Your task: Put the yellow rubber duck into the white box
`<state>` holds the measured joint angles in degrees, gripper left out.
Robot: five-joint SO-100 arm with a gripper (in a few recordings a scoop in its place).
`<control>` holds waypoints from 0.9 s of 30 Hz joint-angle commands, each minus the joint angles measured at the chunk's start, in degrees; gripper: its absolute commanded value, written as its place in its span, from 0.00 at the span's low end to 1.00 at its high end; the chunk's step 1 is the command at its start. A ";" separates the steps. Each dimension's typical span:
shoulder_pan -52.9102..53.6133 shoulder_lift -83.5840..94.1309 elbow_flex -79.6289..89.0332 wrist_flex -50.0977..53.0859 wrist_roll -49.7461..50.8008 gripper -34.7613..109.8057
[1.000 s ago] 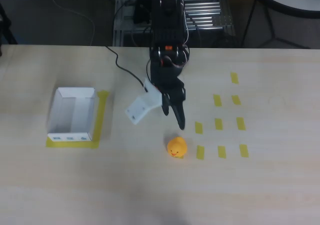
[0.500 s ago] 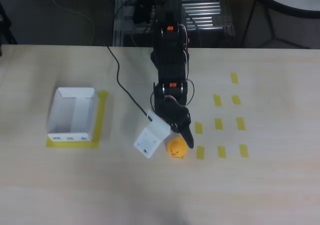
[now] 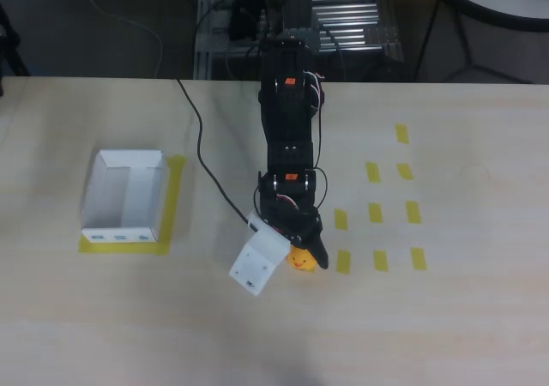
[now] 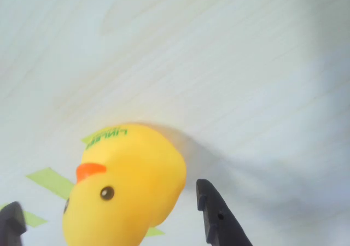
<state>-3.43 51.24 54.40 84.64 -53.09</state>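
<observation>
The arm has come down fast: a second ago the gripper (image 3: 302, 247) hung short of the duck, and now it sits right over it, so that from overhead only a sliver of the yellow rubber duck (image 3: 299, 260) peeks out beneath the black fingers, just left of the nearest yellow tape marks (image 3: 343, 261). The duck itself has not budged; it sits on the desk (image 3: 446, 317) where it was. Down at the wrist view, the duck (image 4: 123, 188) fills the lower left, orange beak and eye facing the camera, with one dark finger (image 4: 216, 216) just to its right and the tip of the other (image 4: 12, 221) at the far left edge. The fingers stand apart, straddling the duck, and a gap shows between the right finger and the duck's side, so nothing is clamped yet. That looks like the approach done and the grasp about to begin. The white box (image 3: 125, 196) waits well away on the left of the desk, on its yellow tape outline, open. The squeeze comes next, and a round, slippery toy may squirt out if pinched off-centre.
</observation>
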 commanded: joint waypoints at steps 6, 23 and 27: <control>-0.44 -0.18 -7.12 -0.62 -0.18 0.24; 3.34 19.34 -17.84 3.69 18.02 0.24; 8.79 39.64 -10.46 -0.97 33.75 0.24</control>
<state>0.09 64.16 44.21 86.84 -31.82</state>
